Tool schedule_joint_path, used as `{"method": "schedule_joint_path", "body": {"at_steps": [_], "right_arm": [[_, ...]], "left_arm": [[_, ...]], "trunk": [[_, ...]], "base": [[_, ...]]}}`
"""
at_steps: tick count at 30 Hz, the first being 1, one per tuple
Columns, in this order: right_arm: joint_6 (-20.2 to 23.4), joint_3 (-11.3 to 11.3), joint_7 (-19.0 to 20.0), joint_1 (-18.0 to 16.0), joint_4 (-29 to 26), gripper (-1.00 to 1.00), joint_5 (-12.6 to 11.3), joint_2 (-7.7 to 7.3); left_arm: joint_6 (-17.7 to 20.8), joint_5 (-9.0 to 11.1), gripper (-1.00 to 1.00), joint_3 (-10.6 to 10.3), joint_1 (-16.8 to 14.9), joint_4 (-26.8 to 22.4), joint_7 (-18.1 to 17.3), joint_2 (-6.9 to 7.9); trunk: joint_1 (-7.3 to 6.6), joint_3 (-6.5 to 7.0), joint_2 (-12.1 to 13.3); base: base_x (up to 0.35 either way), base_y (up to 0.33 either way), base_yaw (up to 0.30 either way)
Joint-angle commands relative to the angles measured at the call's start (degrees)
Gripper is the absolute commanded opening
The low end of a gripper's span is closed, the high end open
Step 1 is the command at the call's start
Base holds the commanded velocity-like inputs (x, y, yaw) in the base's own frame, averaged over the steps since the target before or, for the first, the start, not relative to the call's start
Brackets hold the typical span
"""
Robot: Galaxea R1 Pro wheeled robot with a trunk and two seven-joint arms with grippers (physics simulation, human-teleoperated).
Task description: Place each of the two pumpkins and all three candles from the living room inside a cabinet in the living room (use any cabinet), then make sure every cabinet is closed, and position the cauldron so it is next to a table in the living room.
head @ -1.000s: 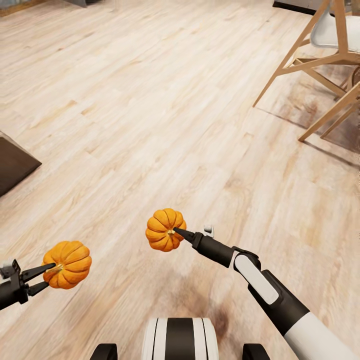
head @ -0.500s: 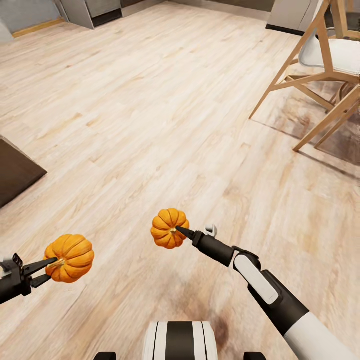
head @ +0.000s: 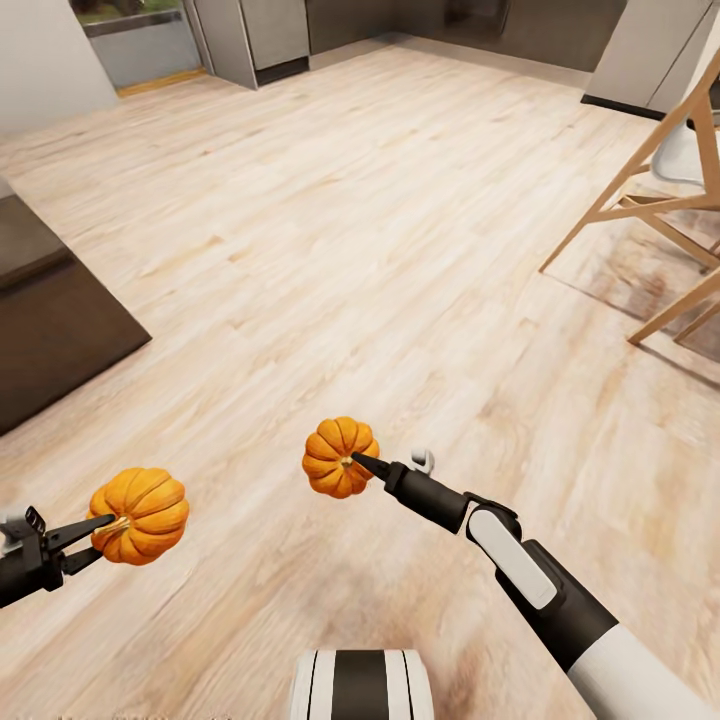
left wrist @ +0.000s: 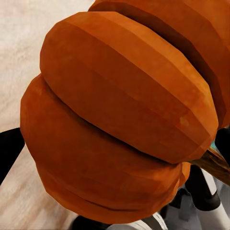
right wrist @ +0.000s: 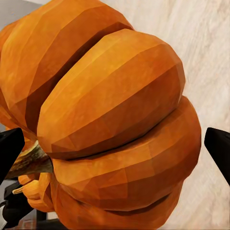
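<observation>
Two ribbed orange pumpkins hang above the wood floor. My left gripper [head: 100, 536] is shut on the left pumpkin [head: 142, 500] at its stem side, low at the left. My right gripper [head: 356, 461] is shut on the other pumpkin [head: 333, 452], just ahead of my trunk. Up close, the left wrist view has its pumpkin [left wrist: 120, 120] between black fingers [left wrist: 7, 149], and the right wrist view has its pumpkin [right wrist: 112, 124] between its fingers [right wrist: 218, 152]. A low dark-brown block that looks like the cabinet [head: 55, 330] stands at the left edge. Candles and cauldron are out of view.
Light wood-plank floor [head: 330, 230] stretches ahead. A wooden-legged chair [head: 655, 205] with a white seat stands at the right. Grey kitchen units [head: 255, 35] line the far end. My white and black base [head: 360, 685] is at the bottom.
The whole view has shifted: the far kitchen units have come into sight, the dark block at the left shows more, the chair sits further right. Both grippers still hold their pumpkins.
</observation>
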Motion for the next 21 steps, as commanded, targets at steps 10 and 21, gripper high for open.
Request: {"method": "schedule_joint_path", "body": {"at_steps": [10, 21], "right_arm": [[0.1, 0.1, 0.1, 0.0, 0.0, -1.00, -0.5, -0.05], [0.1, 0.1, 0.3, 0.0, 0.0, -1.00, -0.5, -0.05]], "left_arm": [[0.3, 4.8, -1.00, -1.0, 0.0, 0.3, -0.1, 0.08], [0.3, 5.2, -1.00, -1.1, -0.1, 0.8, -0.1, 0.09]], "trunk": [[-0.27, 1.99, 0.1], [-0.55, 4.25, 0.3]], "base": [[-0.091, 0.000, 0.291], [-0.001, 0.000, 0.291]]}}
